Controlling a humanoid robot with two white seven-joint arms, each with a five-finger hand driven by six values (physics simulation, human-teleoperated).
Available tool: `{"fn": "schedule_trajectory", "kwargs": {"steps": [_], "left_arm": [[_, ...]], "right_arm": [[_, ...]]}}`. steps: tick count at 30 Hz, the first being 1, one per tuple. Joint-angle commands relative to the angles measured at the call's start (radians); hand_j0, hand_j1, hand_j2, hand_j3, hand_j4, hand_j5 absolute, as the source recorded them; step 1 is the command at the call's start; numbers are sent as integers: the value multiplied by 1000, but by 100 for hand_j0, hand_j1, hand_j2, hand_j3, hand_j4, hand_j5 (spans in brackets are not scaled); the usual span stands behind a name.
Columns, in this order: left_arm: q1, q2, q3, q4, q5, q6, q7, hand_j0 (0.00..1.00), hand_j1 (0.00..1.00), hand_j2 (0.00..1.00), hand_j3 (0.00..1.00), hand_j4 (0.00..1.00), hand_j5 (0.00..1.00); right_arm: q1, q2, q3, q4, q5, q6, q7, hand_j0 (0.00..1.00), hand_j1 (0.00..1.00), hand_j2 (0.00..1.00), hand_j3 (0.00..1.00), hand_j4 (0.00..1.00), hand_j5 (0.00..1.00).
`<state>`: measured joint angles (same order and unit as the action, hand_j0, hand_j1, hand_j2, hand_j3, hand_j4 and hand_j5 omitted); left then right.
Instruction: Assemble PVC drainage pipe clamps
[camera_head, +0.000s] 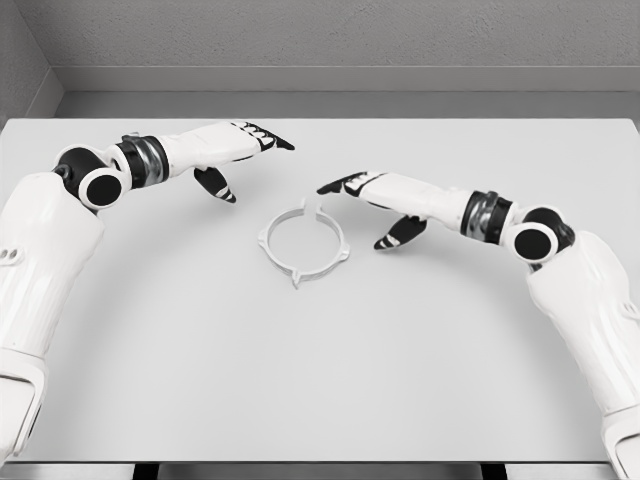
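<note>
Pipe clamp ring (303, 243) lies flat mid-tabletop (320, 380). Left robot hand (240, 150) and right robot hand (375, 200) hover either side, fingers relaxed, gripping nothing.

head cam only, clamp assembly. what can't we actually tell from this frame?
- Pipe clamp ring, head view: white on white table; too small to tell if it is one piece or two joined halves.
- Right hand: contact with the ring's upper tab unclear; no depth cue.
- Left hand: height above the table unclear.
- Both arms: cut off by the lower corners.
</note>
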<state>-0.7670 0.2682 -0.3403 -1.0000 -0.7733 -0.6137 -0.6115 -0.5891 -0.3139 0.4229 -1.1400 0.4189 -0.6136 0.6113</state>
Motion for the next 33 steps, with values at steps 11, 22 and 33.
{"fn": "schedule_trajectory", "kwargs": {"steps": [11,22,33], "left_arm": [[0,16,23,-2,9,3,1,100,100,100,100,100,100],[2,26,41,-2,12,3,1,100,100,100,100,100,100],[2,28,46,-2,12,3,1,100,100,100,100,100,100]], "right_arm": [[12,7,43,-55,-2,3,0,100,100,100,100,100,100],[9,47,50,-26,1,3,0,100,100,100,100,100,100],[2,82,50,19,34,3,0,100,100,100,100,100,100]]}}
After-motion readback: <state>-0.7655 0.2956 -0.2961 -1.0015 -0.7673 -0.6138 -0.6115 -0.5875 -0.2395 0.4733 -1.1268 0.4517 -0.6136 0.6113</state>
